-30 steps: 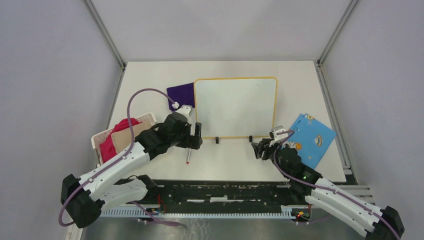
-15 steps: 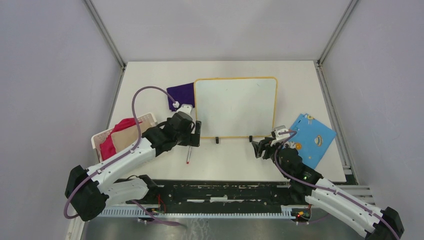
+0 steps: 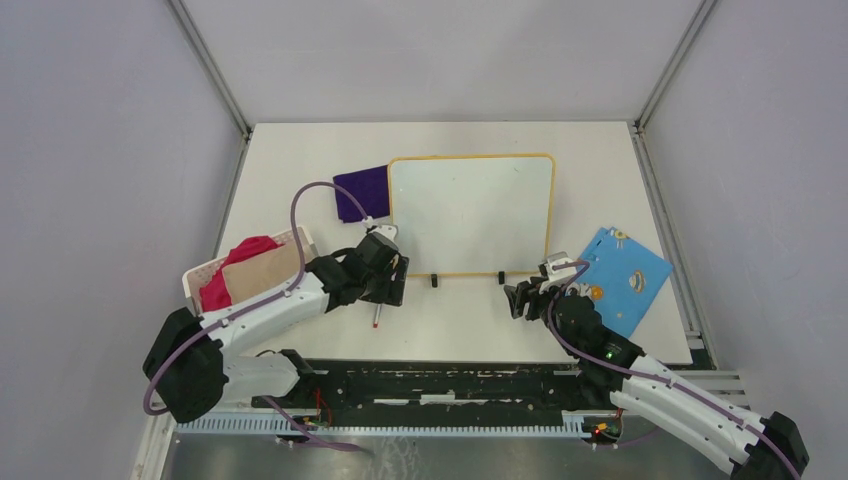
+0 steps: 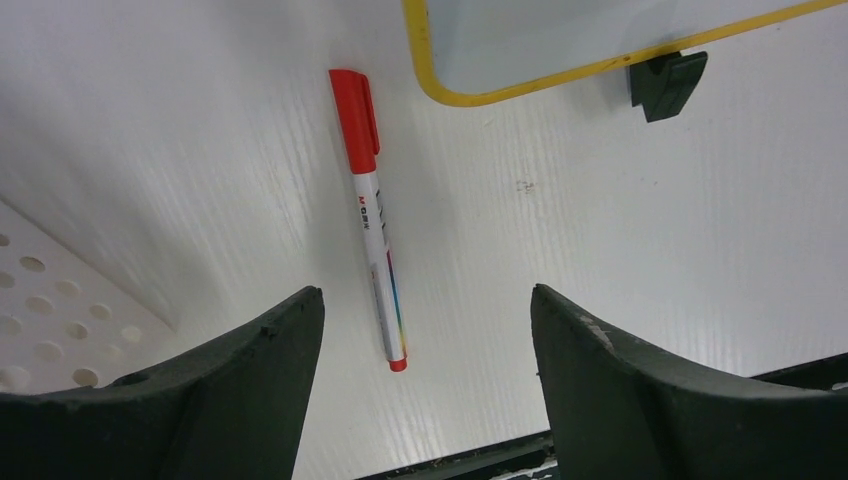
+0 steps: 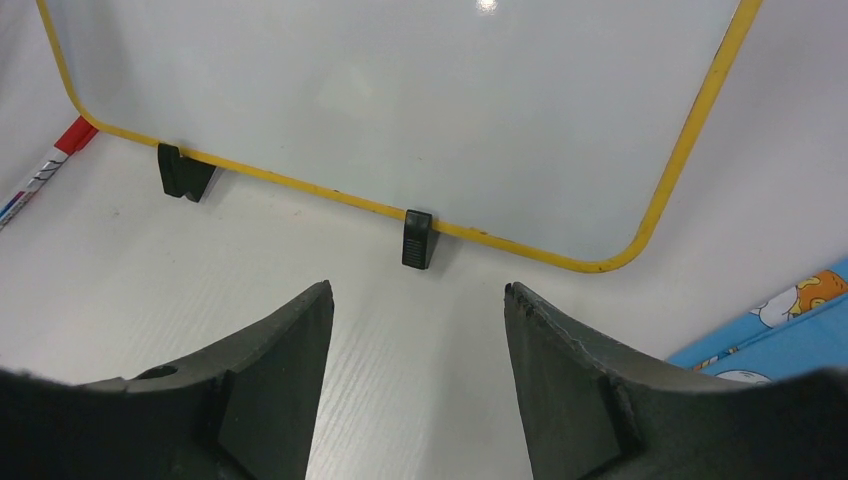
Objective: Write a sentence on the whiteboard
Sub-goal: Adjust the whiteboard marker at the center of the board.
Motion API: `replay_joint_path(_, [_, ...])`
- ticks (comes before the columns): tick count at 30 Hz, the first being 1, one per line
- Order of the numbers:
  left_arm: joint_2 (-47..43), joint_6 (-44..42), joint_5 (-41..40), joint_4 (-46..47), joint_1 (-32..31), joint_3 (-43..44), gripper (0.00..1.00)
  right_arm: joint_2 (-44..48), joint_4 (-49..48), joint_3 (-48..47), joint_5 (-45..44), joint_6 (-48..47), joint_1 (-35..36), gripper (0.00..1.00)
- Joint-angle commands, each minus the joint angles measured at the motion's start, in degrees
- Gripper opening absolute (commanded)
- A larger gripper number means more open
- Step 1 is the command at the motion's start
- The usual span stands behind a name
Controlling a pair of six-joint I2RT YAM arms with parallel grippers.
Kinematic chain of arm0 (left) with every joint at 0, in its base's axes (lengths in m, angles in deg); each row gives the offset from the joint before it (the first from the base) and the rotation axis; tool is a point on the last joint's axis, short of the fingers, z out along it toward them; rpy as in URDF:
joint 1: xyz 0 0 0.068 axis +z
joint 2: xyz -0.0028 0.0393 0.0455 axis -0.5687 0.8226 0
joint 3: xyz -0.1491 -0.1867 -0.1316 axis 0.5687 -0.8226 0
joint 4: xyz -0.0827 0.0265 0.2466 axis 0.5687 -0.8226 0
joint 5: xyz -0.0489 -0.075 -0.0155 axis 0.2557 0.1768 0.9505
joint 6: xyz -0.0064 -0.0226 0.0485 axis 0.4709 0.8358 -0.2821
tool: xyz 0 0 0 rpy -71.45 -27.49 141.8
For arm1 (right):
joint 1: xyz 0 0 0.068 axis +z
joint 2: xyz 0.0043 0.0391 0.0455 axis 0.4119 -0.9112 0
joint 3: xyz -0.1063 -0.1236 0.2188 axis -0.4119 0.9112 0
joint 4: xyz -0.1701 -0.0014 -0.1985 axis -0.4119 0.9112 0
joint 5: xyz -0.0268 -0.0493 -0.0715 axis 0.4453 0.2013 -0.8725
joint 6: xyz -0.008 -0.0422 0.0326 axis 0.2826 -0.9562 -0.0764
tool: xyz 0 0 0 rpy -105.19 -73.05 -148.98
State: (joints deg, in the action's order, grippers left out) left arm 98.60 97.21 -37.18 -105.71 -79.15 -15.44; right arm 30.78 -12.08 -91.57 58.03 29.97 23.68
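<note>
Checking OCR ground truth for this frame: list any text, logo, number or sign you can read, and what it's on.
No text reads cleanly here.
marker: small red logo on the white barrel, with finer print below it, too blurred to read.
whiteboard: blank, no writing on it.
blue card: cartoon pictures only, no legible words.

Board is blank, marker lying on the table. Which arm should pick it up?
Left. The left gripper is open directly above the marker, which shows between its jaws in the wrist view. The right gripper sits by the whiteboard, at its near right corner, farther off.
</note>
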Motion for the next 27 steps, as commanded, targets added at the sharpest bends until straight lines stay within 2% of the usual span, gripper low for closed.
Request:
replay_joint_path(1, [0.98, 3.03, -0.87, 3.99, -0.25, -1.99, 0.81, 0.75, -0.25, -1.86, 0.1, -1.22, 0.27, 0.69])
replay_joint_path(13, [7.32, 6.38, 1.33, 9.51, -0.25, -5.11, 0.68, 1.79, 0.34, -1.86, 0.13, -1.28, 0.21, 0.68])
replay_joint_path(22, [8.31, 7.8, 2.9, 10.64, -0.33, -7.15, 0.63, 1.77, 0.28, -1.69, -0.14, -1.47, 0.23, 0.68])
replay_joint_path(27, [7.59, 7.96, 4.25, 10.99, -0.61, -7.29, 0.56, 1.29, 0.03, -1.67, -0.18, -1.39, 0.24, 0.68])
